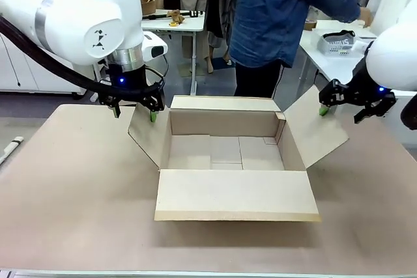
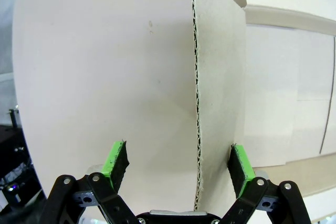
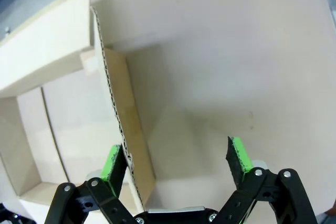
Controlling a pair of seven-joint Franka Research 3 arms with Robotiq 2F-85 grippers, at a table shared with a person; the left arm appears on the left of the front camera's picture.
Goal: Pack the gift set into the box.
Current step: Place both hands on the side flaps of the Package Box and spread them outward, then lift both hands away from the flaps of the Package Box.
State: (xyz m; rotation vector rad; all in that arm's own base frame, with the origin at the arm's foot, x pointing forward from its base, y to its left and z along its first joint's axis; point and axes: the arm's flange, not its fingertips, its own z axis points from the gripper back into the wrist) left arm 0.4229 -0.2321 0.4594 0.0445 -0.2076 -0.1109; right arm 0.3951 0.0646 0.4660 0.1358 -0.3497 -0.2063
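The box (image 1: pixel 225 123), a brown cardboard carton, stands open in the middle of the table with its four flaps spread and nothing inside. My left gripper (image 1: pixel 135 112) is open at the left flap. In the left wrist view the left gripper (image 2: pixel 178 163) straddles that flap's (image 2: pixel 220 103) corrugated edge. My right gripper (image 1: pixel 341 112) is open at the right flap. The right wrist view shows the right gripper (image 3: pixel 178 163) with the flap's (image 3: pixel 137 124) edge close to one pad. A pale perforated tray (image 1: pixel 335 43) with something black on it sits on the far right table; I cannot tell whether it is the gift set.
A person in a blue shirt (image 1: pixel 287 11) stands behind the box, one arm stretched to the far right table. The brown tabletop (image 1: pixel 71 187) lies bare around the box. Another white table (image 1: pixel 172 21) with small items stands farther back.
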